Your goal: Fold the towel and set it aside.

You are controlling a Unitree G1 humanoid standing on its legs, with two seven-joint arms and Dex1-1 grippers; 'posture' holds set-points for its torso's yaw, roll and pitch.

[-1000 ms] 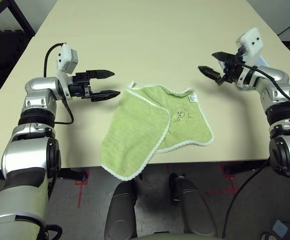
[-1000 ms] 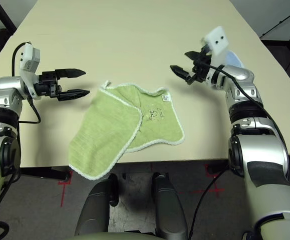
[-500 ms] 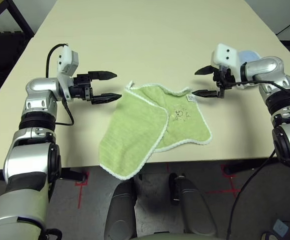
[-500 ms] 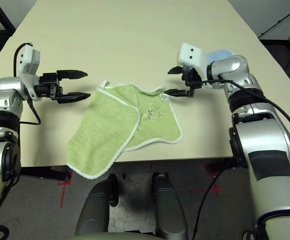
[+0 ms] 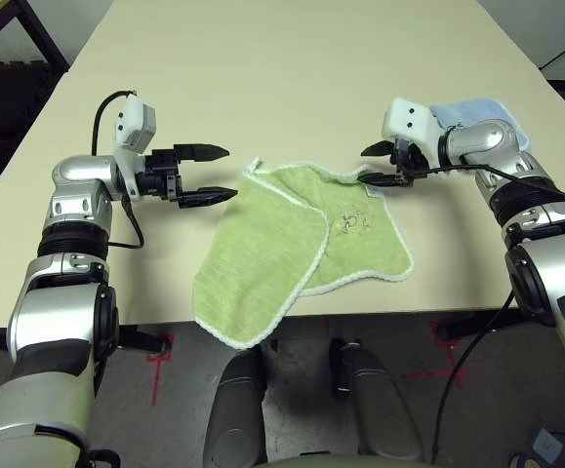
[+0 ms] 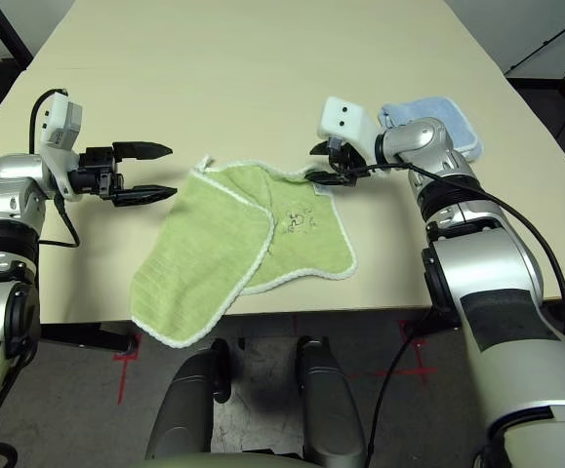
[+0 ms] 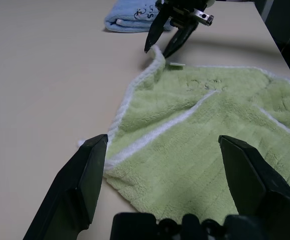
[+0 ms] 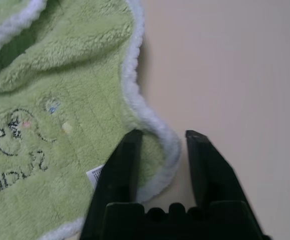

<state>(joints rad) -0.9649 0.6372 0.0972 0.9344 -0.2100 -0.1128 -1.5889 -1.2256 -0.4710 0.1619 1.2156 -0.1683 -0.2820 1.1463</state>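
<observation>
Lying beyond towel point(image 5: 306, 244): blue cloth point(image 6: 430, 117)

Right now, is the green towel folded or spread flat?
Partly folded: one flap of the towel lies doubled over the rest, its white edge crossing the middle, and a corner hangs past the table edge.

Beige table point(image 5: 292, 78): towel point(image 5: 292, 249), blue cloth point(image 5: 472, 112)

Beige table point(image 5: 292, 68), top mostly bare, near edge running across the lower part of the head views. Pale blue folded cloth point(image 6: 428, 119) lies flat on the table toward its far right side, dark embroidered lettering visible on it in the left wrist view. Below the table's near edge: grey floor point(image 5: 477, 390) with red tape marks point(image 5: 157, 351).
</observation>
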